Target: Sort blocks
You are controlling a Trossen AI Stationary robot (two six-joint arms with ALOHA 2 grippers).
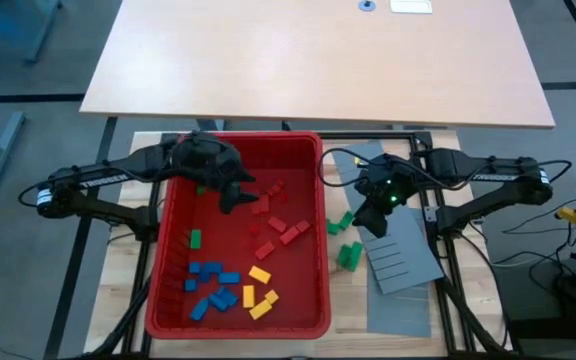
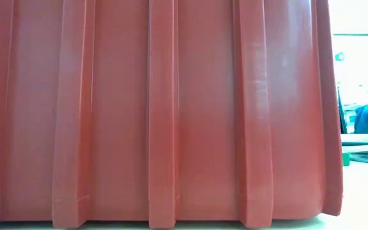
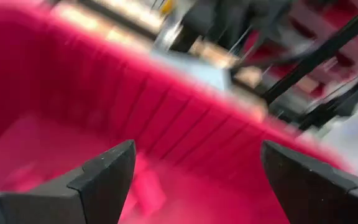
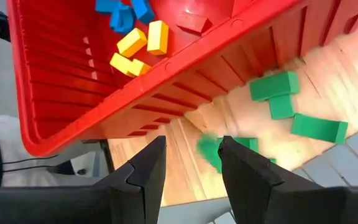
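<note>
Slatted wooden desk (image 1: 298, 345) carrying a big red bin (image 1: 172, 230) beside a grey slotted panel (image 1: 400, 258). Blocks (image 1: 230, 290) scattered flat inside, long axes every which way, plus green blocks (image 4: 274, 85) on bare wood between bin wall and panel. Left gripper (image 3: 194, 180) spread wide inside the bin; right gripper (image 4: 191, 165) slightly parted above one green block (image 4: 211, 151).
</note>
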